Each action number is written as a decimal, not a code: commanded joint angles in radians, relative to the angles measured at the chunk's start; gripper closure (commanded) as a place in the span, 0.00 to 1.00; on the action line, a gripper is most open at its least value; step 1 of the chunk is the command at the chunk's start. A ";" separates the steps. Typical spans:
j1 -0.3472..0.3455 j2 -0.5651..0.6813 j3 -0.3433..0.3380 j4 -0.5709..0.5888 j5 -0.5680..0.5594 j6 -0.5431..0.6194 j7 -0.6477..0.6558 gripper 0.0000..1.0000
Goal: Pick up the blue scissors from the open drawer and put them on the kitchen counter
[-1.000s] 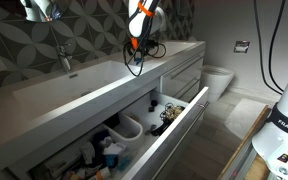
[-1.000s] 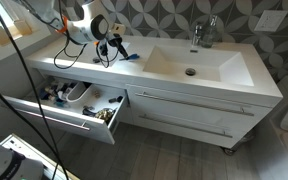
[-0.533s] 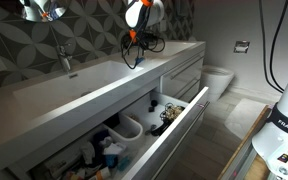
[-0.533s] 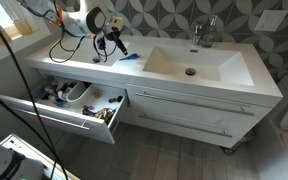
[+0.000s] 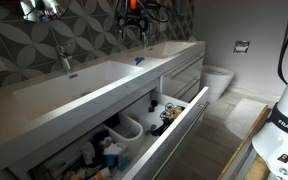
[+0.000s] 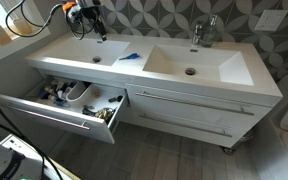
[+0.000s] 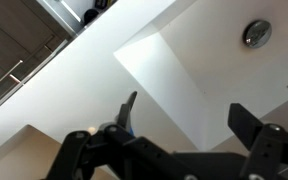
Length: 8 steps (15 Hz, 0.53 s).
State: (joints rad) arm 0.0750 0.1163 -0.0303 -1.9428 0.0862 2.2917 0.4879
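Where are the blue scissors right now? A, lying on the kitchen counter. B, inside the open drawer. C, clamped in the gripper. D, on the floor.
A: the blue scissors lie flat on the kitchen counter, outside the open drawer, while the wrist view shows the gripper open and empty.

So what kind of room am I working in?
Probably a bathroom: a long vanity counter with a sunken basin, a slim faucet, and what looks like a toilet at the far end.
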 commanded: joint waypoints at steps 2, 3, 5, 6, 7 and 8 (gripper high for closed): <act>0.000 -0.099 0.049 -0.057 0.025 -0.139 -0.168 0.00; 0.003 -0.104 0.059 -0.061 0.025 -0.158 -0.206 0.00; -0.004 -0.080 0.060 -0.032 0.013 -0.147 -0.160 0.00; -0.001 -0.082 0.066 -0.038 0.013 -0.148 -0.171 0.00; -0.001 -0.082 0.068 -0.042 0.013 -0.148 -0.176 0.00; -0.001 -0.082 0.068 -0.044 0.013 -0.148 -0.181 0.00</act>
State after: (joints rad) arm 0.0827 0.0339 0.0287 -1.9884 0.1000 2.1459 0.3067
